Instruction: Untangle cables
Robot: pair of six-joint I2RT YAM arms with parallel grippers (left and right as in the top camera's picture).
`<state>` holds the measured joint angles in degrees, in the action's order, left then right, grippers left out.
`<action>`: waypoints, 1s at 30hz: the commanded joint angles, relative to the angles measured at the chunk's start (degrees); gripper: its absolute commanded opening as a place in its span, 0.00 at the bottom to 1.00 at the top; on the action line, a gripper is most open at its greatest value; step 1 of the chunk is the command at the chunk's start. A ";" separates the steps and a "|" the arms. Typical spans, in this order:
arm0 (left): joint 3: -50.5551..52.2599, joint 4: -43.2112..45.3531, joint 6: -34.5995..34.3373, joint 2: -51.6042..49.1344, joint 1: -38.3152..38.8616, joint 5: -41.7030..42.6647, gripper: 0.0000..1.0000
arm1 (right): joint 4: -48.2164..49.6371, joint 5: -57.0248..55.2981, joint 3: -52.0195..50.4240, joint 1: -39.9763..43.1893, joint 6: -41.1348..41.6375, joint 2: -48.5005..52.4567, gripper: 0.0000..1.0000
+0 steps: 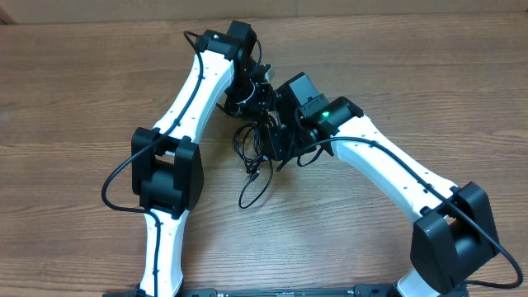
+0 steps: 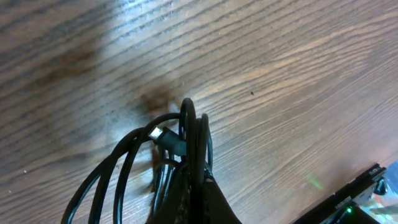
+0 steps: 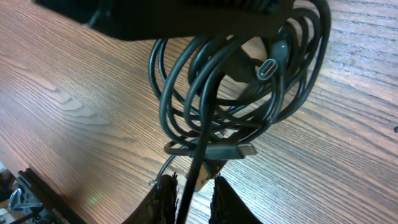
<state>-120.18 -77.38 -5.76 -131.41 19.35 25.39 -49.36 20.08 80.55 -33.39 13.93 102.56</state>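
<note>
**Overhead view.** Both arms converge on the cable bundle (image 1: 262, 150), a small black knot of cord held above the wooden table (image 1: 82, 91). The left gripper (image 1: 246, 97) stands at the far side of the bundle and the right gripper (image 1: 279, 136) directly over it. Loose loops trail out of the bundle towards the robot's base. We judge that the claws meet here so that one anchors the bundle while the other draws a strand out of it.

**Left wrist view.** The left gripper (image 2: 194, 186) is fully closed, with several strands of the bundle pinched between its jaws. Loops fan out beyond the pinch, and a silver-tipped plug (image 2: 157, 133) rests against them.

**Right wrist view.** The right gripper (image 3: 191, 193) is narrowed almost shut on a single strand, which runs down out of the bundle between its fingers (image 3: 163, 202). A flat plug (image 3: 231, 150) lies across the bundle's lower edge. We read this one-strand hold as the pulling grip. The bundle is lifted clear of the wood.
</note>
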 commanded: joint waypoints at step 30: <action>-4.26 -1.92 2.38 -0.04 0.55 14.69 0.04 | 0.00 0.63 0.39 -0.42 -0.28 0.44 0.21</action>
<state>-121.64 -79.07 -4.01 -131.52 18.61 32.99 -49.56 19.33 80.55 -33.10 14.59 102.61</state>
